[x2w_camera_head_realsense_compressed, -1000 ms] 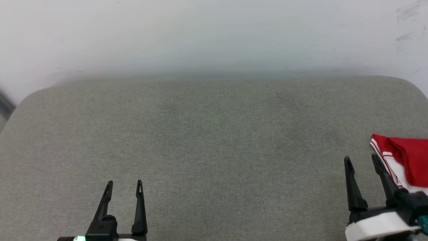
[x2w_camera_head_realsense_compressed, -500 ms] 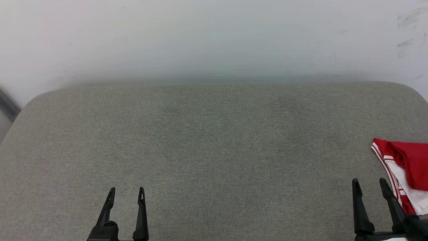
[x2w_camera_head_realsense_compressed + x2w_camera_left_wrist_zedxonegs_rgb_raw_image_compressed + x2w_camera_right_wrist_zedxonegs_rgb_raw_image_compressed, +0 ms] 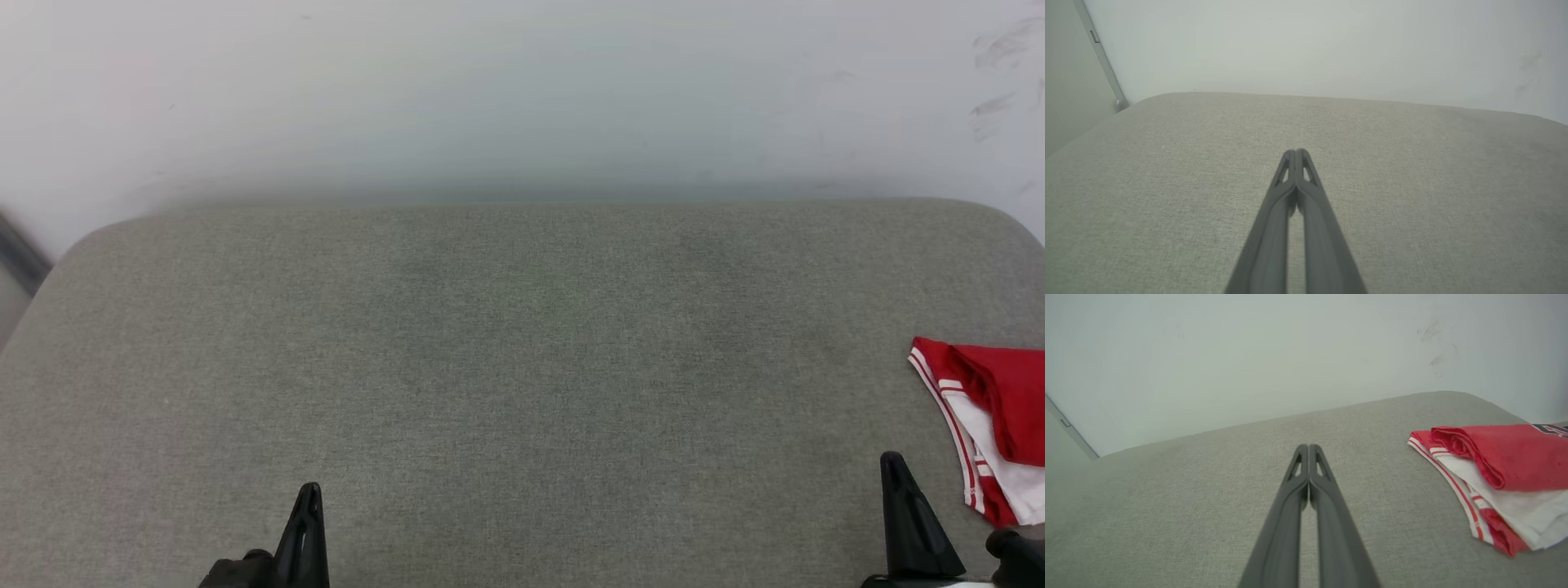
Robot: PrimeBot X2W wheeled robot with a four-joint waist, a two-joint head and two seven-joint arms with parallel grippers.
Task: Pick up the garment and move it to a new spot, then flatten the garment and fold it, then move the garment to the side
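Progress looks nearly complete: the garment (image 3: 1494, 465) lies as a folded red-and-white bundle at the right edge of the grey cushion (image 3: 522, 367), so we judge moving, flattening, folding and setting aside done, with little left. Our left gripper (image 3: 1296, 155) hangs low over bare cushion, well apart from the garment, its 2 fingers (image 3: 1271, 228) pressed together, holding nothing. Our right gripper (image 3: 1308, 449) is likewise pinched closed and empty, near the garment's striped edge, not touching.
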